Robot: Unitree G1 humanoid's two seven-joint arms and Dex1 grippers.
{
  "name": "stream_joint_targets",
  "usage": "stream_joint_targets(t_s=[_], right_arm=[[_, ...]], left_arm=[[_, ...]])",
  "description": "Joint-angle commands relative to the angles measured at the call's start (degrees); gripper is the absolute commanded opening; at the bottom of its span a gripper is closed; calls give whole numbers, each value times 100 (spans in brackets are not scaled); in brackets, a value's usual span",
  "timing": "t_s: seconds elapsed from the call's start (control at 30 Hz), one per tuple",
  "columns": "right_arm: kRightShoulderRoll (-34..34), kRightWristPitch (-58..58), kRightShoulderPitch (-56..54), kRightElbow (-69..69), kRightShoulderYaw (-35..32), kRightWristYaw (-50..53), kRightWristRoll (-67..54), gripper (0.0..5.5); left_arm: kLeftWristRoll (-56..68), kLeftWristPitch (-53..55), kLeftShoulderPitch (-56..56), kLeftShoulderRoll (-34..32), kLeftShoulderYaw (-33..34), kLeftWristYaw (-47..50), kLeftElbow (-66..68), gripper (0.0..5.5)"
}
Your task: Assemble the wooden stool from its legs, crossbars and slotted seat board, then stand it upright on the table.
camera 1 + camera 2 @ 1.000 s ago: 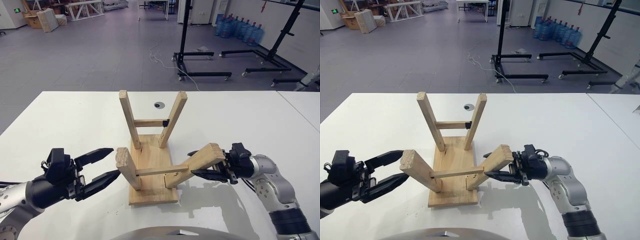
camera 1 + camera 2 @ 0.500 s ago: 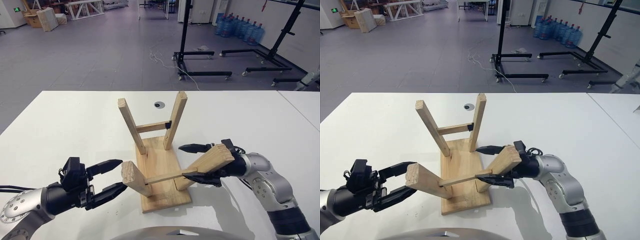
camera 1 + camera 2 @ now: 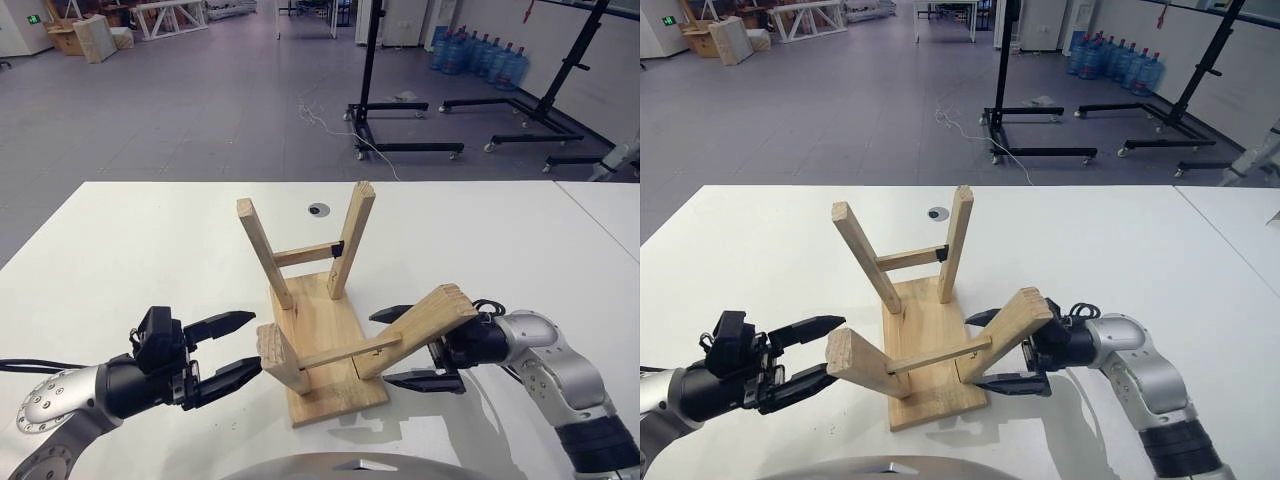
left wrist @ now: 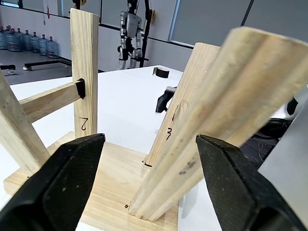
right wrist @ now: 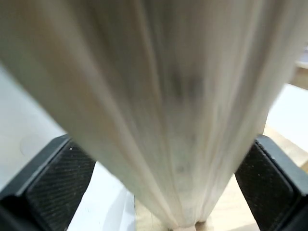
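We are keeping both open: the right end effector (image 3: 380,348) is straddling the near-right leg (image 3: 425,318) and the left end effector (image 3: 258,340) is flanking the near-left leg (image 3: 280,360), poised, we judge, for the flip upright. Below them the seat board (image 3: 325,320) is lying flat on the table (image 3: 130,250), legs up. The wrist views are showing gaps beside the pads (image 4: 62,183) that the head views are hiding.

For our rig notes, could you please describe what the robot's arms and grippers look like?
The left arm and right arm have rounded silver-grey shells and black wrists. The left gripper and right gripper each have two long, tapering black fingers. A thin black cable trails from the left arm.
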State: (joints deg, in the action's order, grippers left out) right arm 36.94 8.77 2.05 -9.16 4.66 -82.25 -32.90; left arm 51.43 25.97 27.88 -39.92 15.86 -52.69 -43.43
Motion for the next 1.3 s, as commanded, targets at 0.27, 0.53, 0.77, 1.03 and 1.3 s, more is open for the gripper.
stream_joint_targets(t_s=[0.27, 0.53, 0.77, 1.03, 1.3], right_arm=[[-141, -1057, 50, 988, 72, 211, 808, 445], [265, -1178, 598, 820, 196, 87, 1105, 445], [517, -1618, 949, 790, 111, 214, 1407, 445], [300, -1438, 1159, 1038, 530, 712, 1772, 445], [-115, -1327, 948, 1349, 605, 1310, 1785, 445]], left_arm=[[-51, 60, -241, -59, -170, 79, 42, 346], [-27, 37, -192, -60, -160, 103, 13, 346], [-28, 2, -35, -16, -91, 156, -59, 346], [-8, 21, 9, 2, -128, 213, -124, 346], [101, 138, -10, -90, -123, 240, -212, 346]])
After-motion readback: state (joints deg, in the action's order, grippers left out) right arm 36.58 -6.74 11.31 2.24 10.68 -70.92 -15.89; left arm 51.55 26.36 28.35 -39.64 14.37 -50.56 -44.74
